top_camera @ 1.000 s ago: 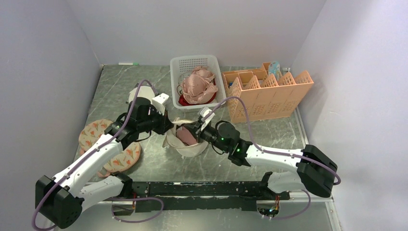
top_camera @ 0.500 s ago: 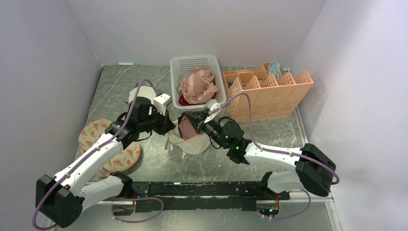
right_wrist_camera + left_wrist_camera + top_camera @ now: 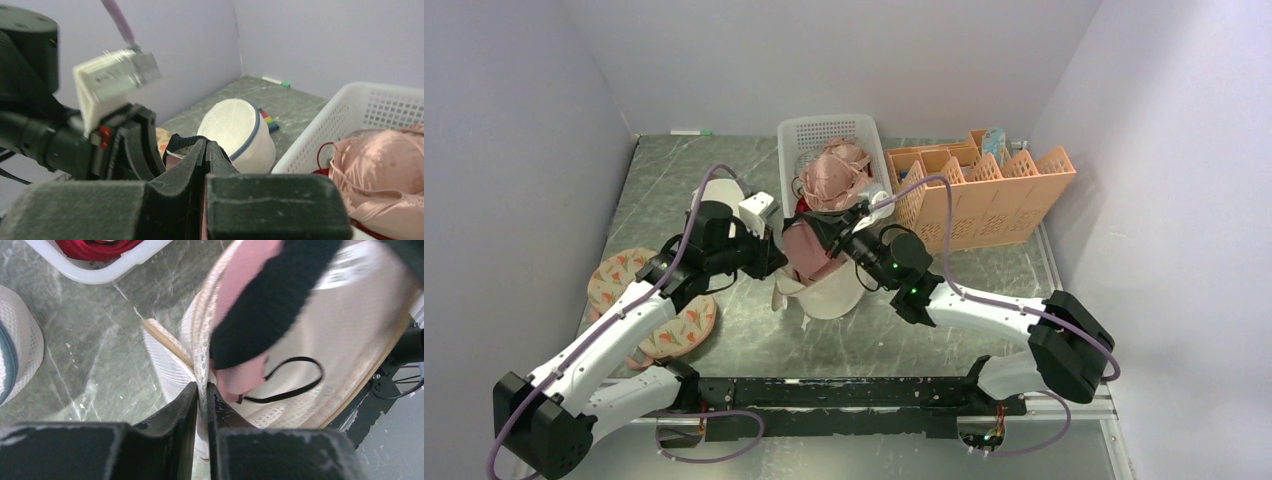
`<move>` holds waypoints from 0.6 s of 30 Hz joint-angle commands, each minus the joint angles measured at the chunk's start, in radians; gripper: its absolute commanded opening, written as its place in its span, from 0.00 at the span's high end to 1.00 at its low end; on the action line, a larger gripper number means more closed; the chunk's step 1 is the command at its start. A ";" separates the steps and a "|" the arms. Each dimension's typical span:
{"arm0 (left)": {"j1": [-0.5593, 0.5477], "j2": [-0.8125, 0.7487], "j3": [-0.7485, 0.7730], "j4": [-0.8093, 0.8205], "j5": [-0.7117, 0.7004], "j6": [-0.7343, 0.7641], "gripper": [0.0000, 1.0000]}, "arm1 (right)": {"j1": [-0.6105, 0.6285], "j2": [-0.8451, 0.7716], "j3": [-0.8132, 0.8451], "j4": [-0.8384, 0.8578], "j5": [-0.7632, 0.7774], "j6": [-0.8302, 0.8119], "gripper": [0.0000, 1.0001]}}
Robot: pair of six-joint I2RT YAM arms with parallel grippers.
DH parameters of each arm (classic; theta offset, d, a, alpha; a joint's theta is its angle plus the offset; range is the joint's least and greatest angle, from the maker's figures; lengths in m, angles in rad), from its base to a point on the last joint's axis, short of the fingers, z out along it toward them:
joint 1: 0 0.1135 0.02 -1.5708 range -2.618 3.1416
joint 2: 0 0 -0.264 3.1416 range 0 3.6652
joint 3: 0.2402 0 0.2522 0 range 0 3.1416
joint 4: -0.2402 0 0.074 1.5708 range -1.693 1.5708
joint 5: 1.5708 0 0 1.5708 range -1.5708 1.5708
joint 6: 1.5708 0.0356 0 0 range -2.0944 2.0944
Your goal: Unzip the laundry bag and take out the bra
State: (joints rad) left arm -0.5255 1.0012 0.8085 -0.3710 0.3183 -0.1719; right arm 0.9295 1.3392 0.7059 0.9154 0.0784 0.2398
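The laundry bag (image 3: 829,295) sits open mid-scene, between pale lilac walls (image 3: 514,120), on the grey marbled table (image 3: 664,180). The left gripper (image 3: 201,392) pinches its rim. The right gripper (image 3: 205,146) is clamped on the pink bra (image 3: 802,250), just above the bag.

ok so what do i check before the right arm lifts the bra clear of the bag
1. Bag open: ok, the laundry bag gapes wide.
2. Bag held down: ok, the left gripper is shut on its mesh rim.
3. Grip on the bra: ok, the right gripper is shut on it.
4. Bra clear of the bag: not ok, its black strap loops inside.
5. Strap free of the zip: cannot tell.
6. Room behind: ok, but the white basket is close.
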 commanded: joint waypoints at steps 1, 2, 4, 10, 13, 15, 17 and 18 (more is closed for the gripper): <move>-0.003 -0.049 0.012 0.017 -0.015 0.001 0.75 | -0.004 -0.026 0.009 -0.011 -0.014 0.044 1.00; -0.004 -0.050 0.014 0.015 -0.016 0.002 0.71 | -0.004 -0.036 0.024 -0.054 -0.009 0.036 1.00; -0.004 -0.060 0.015 0.012 -0.025 0.000 0.57 | -0.004 -0.052 0.037 -0.126 0.000 0.025 1.00; -0.004 -0.170 -0.009 0.035 -0.071 -0.006 0.27 | -0.003 -0.085 -0.055 -0.137 0.026 0.056 1.00; -0.002 -0.215 -0.022 0.059 -0.057 -0.005 0.21 | -0.005 -0.107 -0.065 -0.160 0.037 0.052 1.00; -0.002 -0.225 -0.026 0.071 -0.038 -0.002 0.18 | -0.005 -0.121 -0.054 -0.186 0.025 0.038 1.00; -0.002 -0.213 -0.028 0.080 -0.002 0.000 0.17 | -0.004 -0.138 -0.039 -0.217 0.001 0.031 1.00; -0.001 -0.200 -0.028 0.081 0.022 0.001 0.16 | -0.005 -0.147 -0.032 -0.230 -0.018 0.031 1.00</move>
State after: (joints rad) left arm -0.5255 0.7815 0.7963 -0.3389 0.2787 -0.1757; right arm 0.9287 1.2419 0.6491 0.7307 0.0940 0.2764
